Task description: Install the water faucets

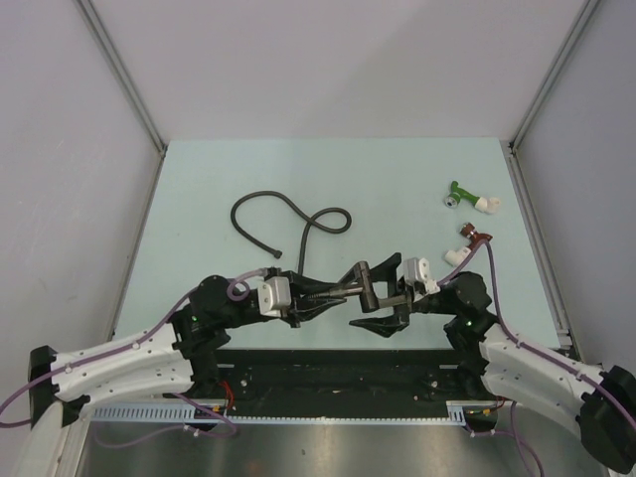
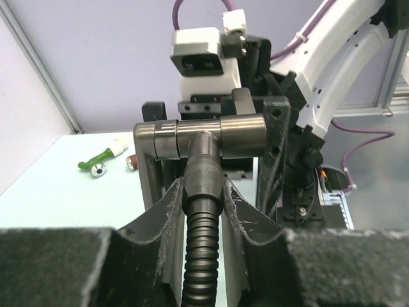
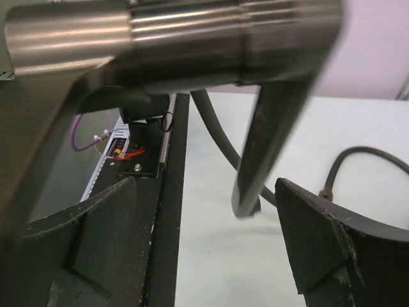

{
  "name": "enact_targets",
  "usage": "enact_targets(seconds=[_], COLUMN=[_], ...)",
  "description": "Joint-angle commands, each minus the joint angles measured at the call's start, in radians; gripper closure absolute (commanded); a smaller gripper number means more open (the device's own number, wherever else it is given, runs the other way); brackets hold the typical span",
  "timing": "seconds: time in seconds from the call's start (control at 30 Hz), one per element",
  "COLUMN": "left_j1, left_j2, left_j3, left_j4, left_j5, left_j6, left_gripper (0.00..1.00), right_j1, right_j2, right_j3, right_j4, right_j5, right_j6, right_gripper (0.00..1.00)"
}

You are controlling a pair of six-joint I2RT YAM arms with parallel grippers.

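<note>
One end effector (image 2: 203, 187) tight on hose (image 2: 203, 256)

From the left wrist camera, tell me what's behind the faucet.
The right gripper stands directly behind the faucet, jaws open around it, its white camera above. Whatever lies inside its grasp is covered by the faucet.

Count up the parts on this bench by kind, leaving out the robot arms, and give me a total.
Faucet: 1
Hose: 1
Fittings: 2 (green fitting, dark red fitting)
Total: 4
</note>
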Motion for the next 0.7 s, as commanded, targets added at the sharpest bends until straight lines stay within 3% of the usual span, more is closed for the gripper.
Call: enact_targets(seconds=[0.0, 0.23, 0.33, 0.67], left_j1=[-0.002, -0.002, -0.002, 0.000], left_j2=[0.028, 0.042, 0.030, -0.028], left_j3=[0.086, 0.095, 0.092, 0.096], left_j4=[0.208, 0.263, 0.263, 0.170], left_j5=[-0.012, 0.006, -0.006, -0.043], left_j6=[-0.058, -0.090, -0.087, -0.038], left_gripper=[1.00, 1.00, 1.00, 1.00], right_j1=[0.058, 0.081, 0.082, 0.055], right_j2=[0.084, 0.218, 0.261, 0.290], right_j3=[0.007, 0.004, -0.001, -0.049], right_j4=[0.256, 0.423, 0.492, 0.577], right_j5=[0.089, 0.136, 0.127, 0.116], right_j6=[-0.048, 0.002, 0.031, 0.091], right_gripper=[0.07, 0.12, 0.24, 0.88])
